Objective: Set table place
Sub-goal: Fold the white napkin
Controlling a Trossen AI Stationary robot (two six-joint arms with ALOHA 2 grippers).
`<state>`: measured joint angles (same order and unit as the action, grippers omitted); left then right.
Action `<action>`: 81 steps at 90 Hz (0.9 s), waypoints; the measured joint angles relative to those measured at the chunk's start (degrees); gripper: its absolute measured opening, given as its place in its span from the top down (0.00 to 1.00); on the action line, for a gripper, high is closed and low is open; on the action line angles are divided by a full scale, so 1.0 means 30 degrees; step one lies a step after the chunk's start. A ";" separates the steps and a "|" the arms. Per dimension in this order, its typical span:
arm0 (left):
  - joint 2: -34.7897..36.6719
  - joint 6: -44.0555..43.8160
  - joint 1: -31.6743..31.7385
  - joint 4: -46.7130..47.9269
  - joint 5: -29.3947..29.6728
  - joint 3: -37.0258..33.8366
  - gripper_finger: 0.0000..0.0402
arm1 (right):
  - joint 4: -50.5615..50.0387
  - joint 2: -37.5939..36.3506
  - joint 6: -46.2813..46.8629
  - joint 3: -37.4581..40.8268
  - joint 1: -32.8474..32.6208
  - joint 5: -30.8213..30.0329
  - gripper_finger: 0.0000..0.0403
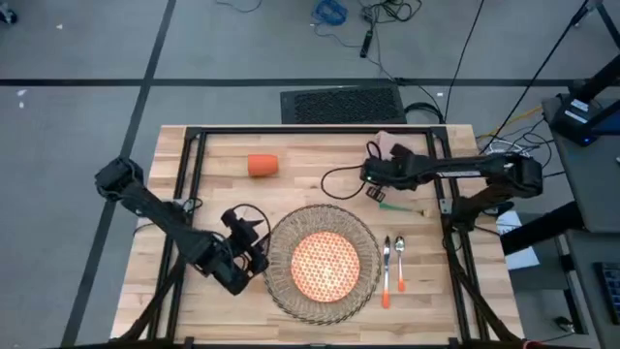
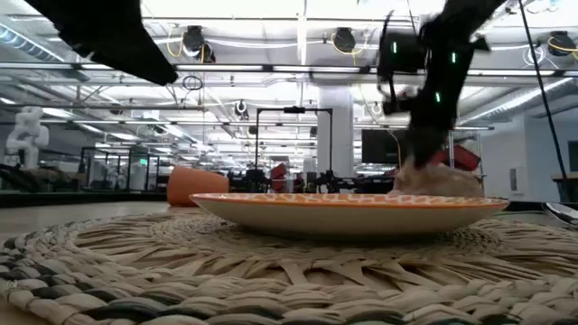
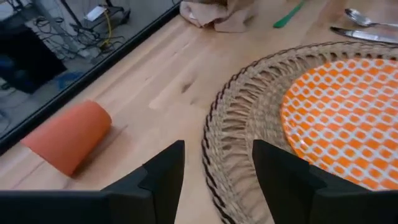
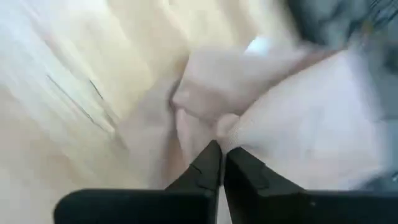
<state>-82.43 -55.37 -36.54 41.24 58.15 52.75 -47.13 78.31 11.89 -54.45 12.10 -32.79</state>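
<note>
The wicker placemat (image 1: pixel 323 264) lies at the near middle of the light-wood bench (image 1: pixel 208 184), and the orange-patterned plate (image 1: pixel 325 266) sits centred on it. Just beside the mat's right edge lie two pieces of cutlery side by side: one with an orange handle (image 1: pixel 387 273) and a spoon (image 1: pixel 399 262) next to it, both pointing away from the near edge. A green-handled piece (image 1: pixel 399 206) lies crosswise farther back, apart from those two. The orange cup (image 1: pixel 263 165) lies on its side toward the far left of the bench, well apart from the mat.

The left hand (image 1: pixel 254 254) hovers low at the mat's left edge, its fingers (image 3: pixel 165 171) spread wide with nothing between them; through the left wrist view the rim of the mat and the tipped cup show just ahead of them.

The right arm reaches in from the right side across the far part of the bench, and the right hand (image 1: pixel 373 174) is down at the beige napkin (image 1: pixel 392 147), which sits crumpled near the far edge. In the right wrist view the fingertips (image 4: pixel 211 163) are pinched together on a fold of the cloth (the rest of that view is blurred). The low view shows the napkin bunched behind the plate under the dark arm.
</note>
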 joint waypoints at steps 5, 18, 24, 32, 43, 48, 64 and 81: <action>0.0000 0.0605 0.0306 -0.0411 -0.0022 0.0000 0.56 | -0.0591 -0.0763 -0.0293 -0.1082 -0.0679 -0.0123 1.00; 0.0000 0.2860 0.1171 -0.2345 -0.0195 -0.0002 0.56 | -0.1329 -0.2500 -0.0856 -0.3904 -0.2588 0.0195 1.00; 0.0000 0.4299 0.1664 -0.3624 -0.0496 -0.0007 0.56 | -0.1675 -0.2975 -0.1090 -0.5148 -0.3395 0.1073 1.00; 0.0000 0.6420 0.2388 -0.5673 -0.1456 0.0000 0.56 | -0.1903 -0.3307 -0.1187 -0.6561 -0.4326 0.2221 1.00; -0.0264 0.9131 0.3213 -0.8602 -0.2597 0.0000 0.56 | -0.2404 -0.3404 -0.1307 -0.8017 -0.5490 0.3115 1.00; -0.0503 1.0095 0.3470 -0.9501 -0.2980 -0.0007 0.56 | -0.2688 -0.3399 -0.1292 -0.8506 -0.5886 0.3561 1.00; -0.1702 1.1431 0.4467 -1.2118 -0.4266 -0.0007 0.56 | -0.3339 -0.3412 -0.0385 -0.8679 -0.6576 0.3629 1.00; -0.3603 1.2267 0.5626 -1.5305 -0.5282 -0.0007 0.56 | -0.3118 -0.3063 -0.0033 -0.8670 -0.7462 0.4573 1.00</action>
<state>-93.24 -18.57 -19.66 -4.68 42.31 52.73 -56.48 69.12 11.79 -80.46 -10.29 -19.07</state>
